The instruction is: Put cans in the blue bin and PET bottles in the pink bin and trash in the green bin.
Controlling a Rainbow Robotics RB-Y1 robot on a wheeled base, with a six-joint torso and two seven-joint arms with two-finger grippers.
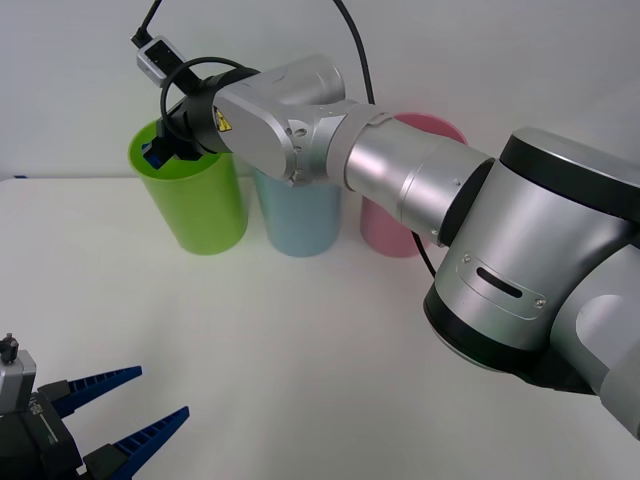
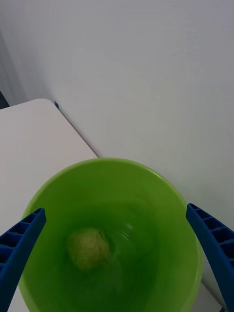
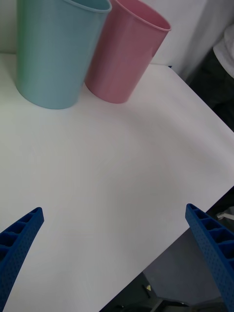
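The small, wrinkled pale-yellow trash ball (image 2: 88, 249) lies at the bottom of the tall lime-green plastic bin (image 1: 190, 205). Above its rim the right gripper (image 2: 117, 253) is held with fingers spread wide, empty. A straight upward withdrawal is advised, so the rim is not clipped. The left gripper (image 1: 120, 408) is parked low, fingers apart.

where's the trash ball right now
The trash lies at the bottom of the green bin, the leftmost of the three bins at the back of the table, beside the blue bin. The open right gripper hovers over its rim.
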